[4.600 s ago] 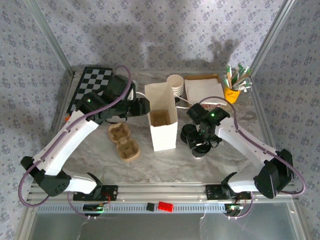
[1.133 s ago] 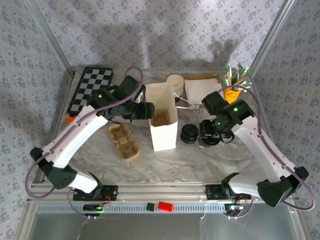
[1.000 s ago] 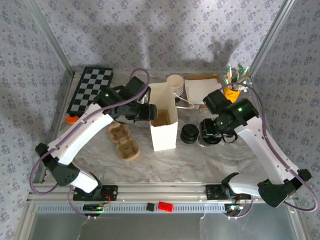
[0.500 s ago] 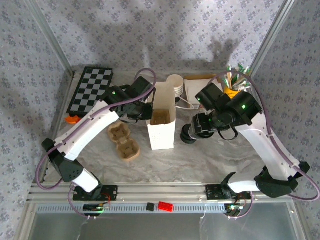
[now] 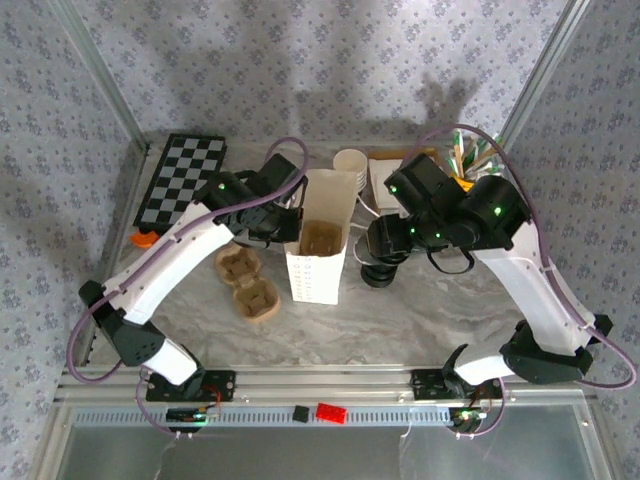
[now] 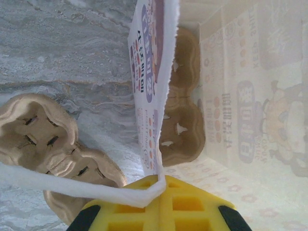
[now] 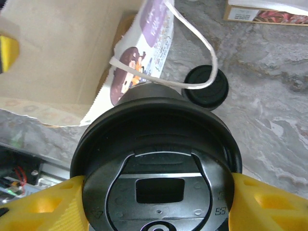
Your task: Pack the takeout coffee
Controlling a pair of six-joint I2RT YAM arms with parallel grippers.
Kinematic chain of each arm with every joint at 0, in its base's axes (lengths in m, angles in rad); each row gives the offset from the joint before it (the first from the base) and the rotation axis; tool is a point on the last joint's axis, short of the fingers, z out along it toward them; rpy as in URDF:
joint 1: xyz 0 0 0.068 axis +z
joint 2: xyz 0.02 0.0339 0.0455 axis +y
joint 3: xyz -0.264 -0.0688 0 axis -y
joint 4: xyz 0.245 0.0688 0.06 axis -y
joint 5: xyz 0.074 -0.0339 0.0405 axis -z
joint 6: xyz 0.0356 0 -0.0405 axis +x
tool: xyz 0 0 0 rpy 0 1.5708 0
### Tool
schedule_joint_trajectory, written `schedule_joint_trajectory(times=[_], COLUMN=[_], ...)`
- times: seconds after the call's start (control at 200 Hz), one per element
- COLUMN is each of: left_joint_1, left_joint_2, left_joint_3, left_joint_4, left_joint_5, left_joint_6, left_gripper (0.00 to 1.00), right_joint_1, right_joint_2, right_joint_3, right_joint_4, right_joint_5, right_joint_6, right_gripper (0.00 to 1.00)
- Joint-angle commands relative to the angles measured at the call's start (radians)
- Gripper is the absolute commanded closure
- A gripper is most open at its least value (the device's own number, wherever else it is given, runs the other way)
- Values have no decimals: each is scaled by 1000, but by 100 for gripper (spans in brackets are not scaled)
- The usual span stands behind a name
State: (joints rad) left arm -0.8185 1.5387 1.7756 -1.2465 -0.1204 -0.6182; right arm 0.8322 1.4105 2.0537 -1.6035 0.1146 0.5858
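Within the last second the left gripper [image 6: 161, 185] has clamped onto the paper bag [image 5: 318, 270] at its 9 o'clock wall and handle, tipping the mouth open. The right gripper [image 7: 156, 192] grips the takeout coffee [image 7: 154, 159], raised at the bag's 3 o'clock. We judge insertion comes next. Bag print and lid embossing are partly legible.

The grey marbled table [image 5: 420, 320] carries an open white paper bag [image 5: 318, 278], which stands slightly tilted.
- Left of the bag: a single two-cup pulp carrier.
- Just right: a stack of black lids [image 5: 378, 272].
- Behind: stacked white cups [image 5: 350, 163].
- Far left, rear: a checkerboard [image 5: 183, 177].
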Motion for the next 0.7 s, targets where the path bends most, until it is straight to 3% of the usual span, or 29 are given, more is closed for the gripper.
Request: schedule_joint_trajectory(times=[0.0,0.695], left_joint_1=[0,-33], left_joint_2=[-39,-46], left_joint_3=[15,13], left_joint_4=[-11,33], left_joint_5=[-12,-9], left_joint_6=[-16,-111], left_gripper=[100,100], right_joint_1=[6,-57], right_joint_2=[6,121], right_joint_3=[64,310], right_joint_4=[-191,-193], right_joint_5=[-46,-168], right_joint_6=[15,83], right_gripper=[38,43])
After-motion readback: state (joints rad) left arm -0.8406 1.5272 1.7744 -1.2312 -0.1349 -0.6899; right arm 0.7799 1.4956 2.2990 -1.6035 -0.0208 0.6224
